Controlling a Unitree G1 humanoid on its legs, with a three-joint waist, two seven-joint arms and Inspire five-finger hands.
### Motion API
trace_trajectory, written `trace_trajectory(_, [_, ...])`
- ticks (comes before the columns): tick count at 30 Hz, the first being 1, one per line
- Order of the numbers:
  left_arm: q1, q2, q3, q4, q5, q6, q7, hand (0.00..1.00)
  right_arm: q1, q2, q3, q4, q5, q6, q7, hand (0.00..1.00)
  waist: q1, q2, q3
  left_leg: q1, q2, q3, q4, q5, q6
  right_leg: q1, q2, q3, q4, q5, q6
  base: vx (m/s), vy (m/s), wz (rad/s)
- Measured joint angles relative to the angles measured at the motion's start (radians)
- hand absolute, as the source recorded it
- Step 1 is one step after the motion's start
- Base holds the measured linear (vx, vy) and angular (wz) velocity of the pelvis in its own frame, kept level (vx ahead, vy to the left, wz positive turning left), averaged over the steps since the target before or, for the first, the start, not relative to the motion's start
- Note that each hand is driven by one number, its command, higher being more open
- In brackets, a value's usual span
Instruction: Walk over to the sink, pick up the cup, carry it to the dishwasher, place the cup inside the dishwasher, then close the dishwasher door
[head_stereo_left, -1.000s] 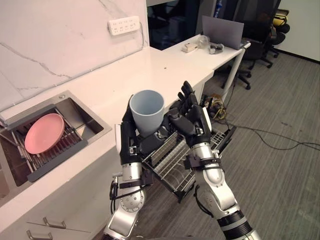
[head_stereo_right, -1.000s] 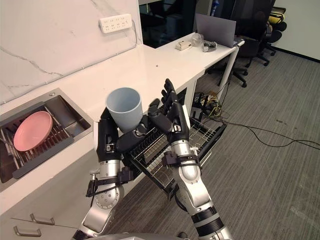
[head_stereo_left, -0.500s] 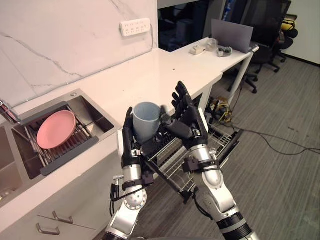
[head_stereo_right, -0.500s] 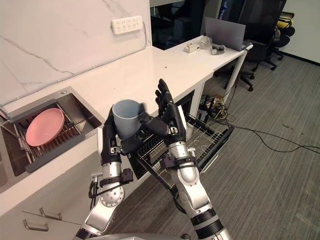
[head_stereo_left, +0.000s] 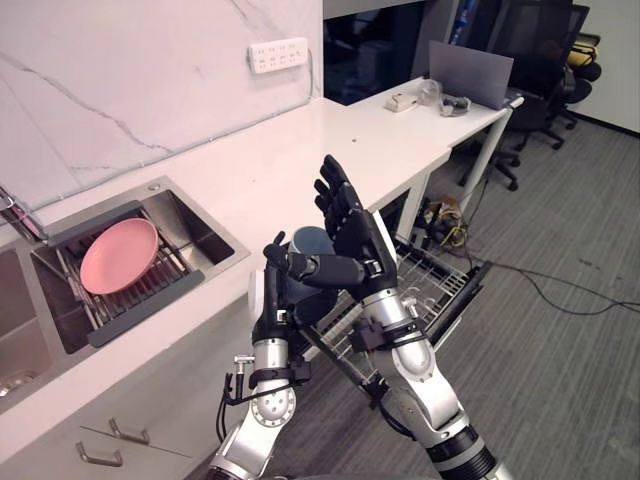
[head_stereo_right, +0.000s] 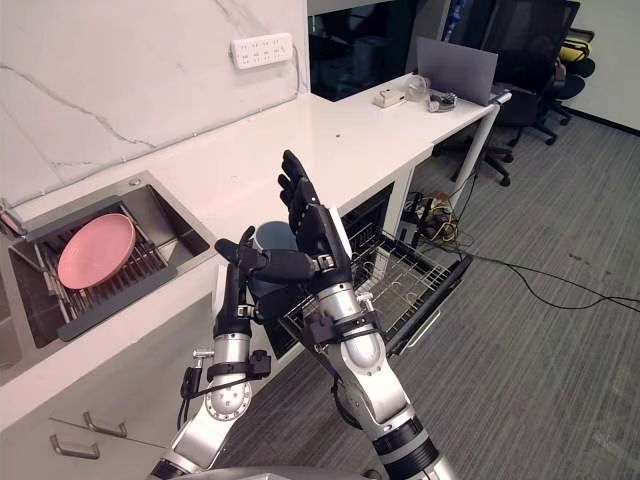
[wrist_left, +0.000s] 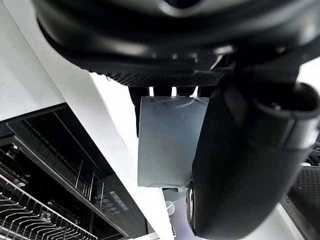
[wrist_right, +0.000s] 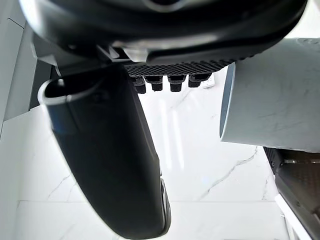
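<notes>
So, left hand (head_stereo_left: 272, 300): raised in front of the cabinet face, fingers and thumb curled round the cup. In the left wrist view the thumb (wrist_left: 245, 165) wraps one side of it and the fingers reach over the far side.
Cup (head_stereo_left: 312, 241): pale blue-grey, mouth up, held by the left hand. It is in the air between the two hands, above the near corner of the pulled-out rack and not inside the dishwasher.
Right hand (head_stereo_left: 348, 228): at three o'clock of the cup and just beside it. The fingers are straight, spread wide and pointing up, the palm faces the cup, and the thumb reaches across the cup's front. Whether it touches the cup I cannot tell.
Rack (head_stereo_left: 415, 285): wire, drawn out of the dishwasher at five o'clock of the cup, below both hands.
Dishwasher door (head_stereo_right: 440, 300): folded down and open beneath the rack.
Sink (head_stereo_left: 200, 225): steel, set in the counter at nine o'clock of the cup.
Plate (head_stereo_left: 118, 256): pink, lying on a dark drain tray (head_stereo_left: 140, 315) inside the sink.
Counter (head_stereo_left: 300, 150): white, running from eight o'clock up toward one o'clock.
Power strip (head_stereo_left: 278, 55): white, on the marble wall at twelve o'clock.
Desk (head_stereo_left: 440, 110): white, at one o'clock past the counter's end, with a laptop (head_stereo_left: 470, 72) on it.
Office chairs (head_stereo_left: 540, 100): dark, at two o'clock, farthest off, on the grey carpet (head_stereo_left: 570, 350).
</notes>
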Motion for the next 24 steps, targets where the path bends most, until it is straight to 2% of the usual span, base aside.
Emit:
trace_trajectory(3, [0.001,0.008,0.004,0.000,0.009,0.007,-0.013,0.00,0.035,0.000,-0.029,-0.006,-0.026,0.006,0.010,1.00,-0.005,-0.001,-0.008,0.002,-0.003,-0.002,-0.010,0.006,0.003,-0.001,-0.002,-0.004,0.000,0.000,0.001,-0.01,0.022,0.04])
trace_trajectory(6, [0.006,0.014,0.031,-0.022,0.030,-0.001,-0.057,0.00,0.122,-0.014,-0.141,-0.037,-0.023,0.003,0.136,1.00,-0.006,-0.004,-0.009,0.005,-0.004,0.002,-0.010,0.007,0.003,-0.001,-0.003,0.001,0.001,0.002,0.002,0.00,0.016,-0.04])
trace_trajectory(8, [0.006,0.006,0.118,-0.097,0.030,-0.045,-0.067,0.00,0.191,-0.093,-0.296,-0.045,0.026,0.045,0.237,1.00,-0.012,-0.008,-0.006,0.011,-0.005,0.011,-0.013,0.006,0.003,0.000,-0.004,0.010,0.001,0.003,0.004,-0.01,0.027,-0.12])
trace_trajectory(10, [0.000,0.011,0.197,-0.159,0.030,-0.100,-0.052,0.00,0.196,-0.157,-0.415,-0.045,0.091,0.110,0.264,1.00,-0.026,-0.008,-0.006,0.014,-0.005,0.013,-0.015,0.006,0.003,0.001,-0.003,0.014,0.001,0.004,0.004,-0.02,0.020,-0.07])
trace_trajectory(12, [-0.004,0.012,0.227,-0.182,0.030,-0.135,-0.026,0.00,0.186,-0.177,-0.482,-0.050,0.131,0.132,0.260,1.00,-0.036,-0.008,-0.006,0.019,-0.001,0.015,-0.015,0.006,0.002,0.004,0.000,0.017,0.000,0.004,0.004,-0.02,0.000,-0.05])
trace_trajectory(16, [-0.006,0.007,0.207,-0.174,0.033,-0.146,-0.027,0.00,0.154,-0.183,-0.476,-0.113,0.143,0.185,0.259,1.00,-0.043,-0.010,-0.004,0.019,0.003,0.018,-0.014,0.002,-0.003,0.002,0.004,0.020,-0.001,0.004,0.004,-0.01,-0.003,-0.02])
trace_trajectory(17, [-0.006,0.002,0.176,-0.174,0.043,-0.146,-0.029,0.00,0.133,-0.174,-0.451,-0.133,0.143,0.204,0.267,1.00,-0.041,-0.012,-0.001,0.017,0.002,0.018,-0.014,0.002,-0.004,0.001,0.004,0.020,-0.002,0.004,0.004,0.00,0.000,0.00])
trace_trajectory(24, [-0.006,-0.001,0.166,-0.174,0.045,-0.146,-0.062,0.00,0.107,-0.141,-0.438,-0.134,0.151,0.218,0.298,1.00,-0.036,-0.016,0.010,0.010,-0.003,0.009,-0.015,0.005,0.001,-0.001,-0.002,0.010,0.001,0.003,0.004,0.01,0.016,0.04])
